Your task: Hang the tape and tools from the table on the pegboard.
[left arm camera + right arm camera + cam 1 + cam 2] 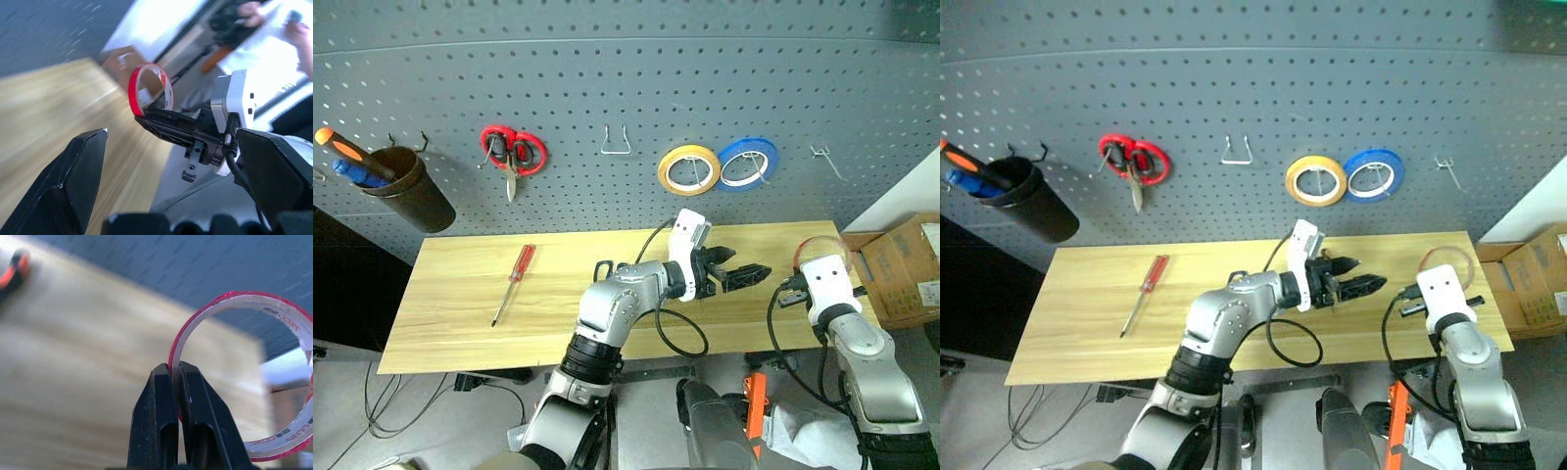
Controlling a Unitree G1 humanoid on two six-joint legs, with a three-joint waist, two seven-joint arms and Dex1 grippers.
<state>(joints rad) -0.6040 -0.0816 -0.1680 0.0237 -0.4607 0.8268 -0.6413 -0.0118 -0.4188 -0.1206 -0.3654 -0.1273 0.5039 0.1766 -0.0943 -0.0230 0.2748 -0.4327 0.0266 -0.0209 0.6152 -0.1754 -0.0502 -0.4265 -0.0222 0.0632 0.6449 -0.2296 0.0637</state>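
**Red tape gripped above the bench's right end**

The tape (244,377) is pinched by its rim in the right end effector (177,382). The left end effector (744,272) is held wide. A screwdriver (514,283) lies near the bench's (460,323) left end

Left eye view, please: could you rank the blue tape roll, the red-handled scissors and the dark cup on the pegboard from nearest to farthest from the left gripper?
1. Blue tape roll: on the pegboard, above and just right of the left gripper.
2. Red-handled scissors: hung up and to the left.
3. Dark cup: at the board's far left.
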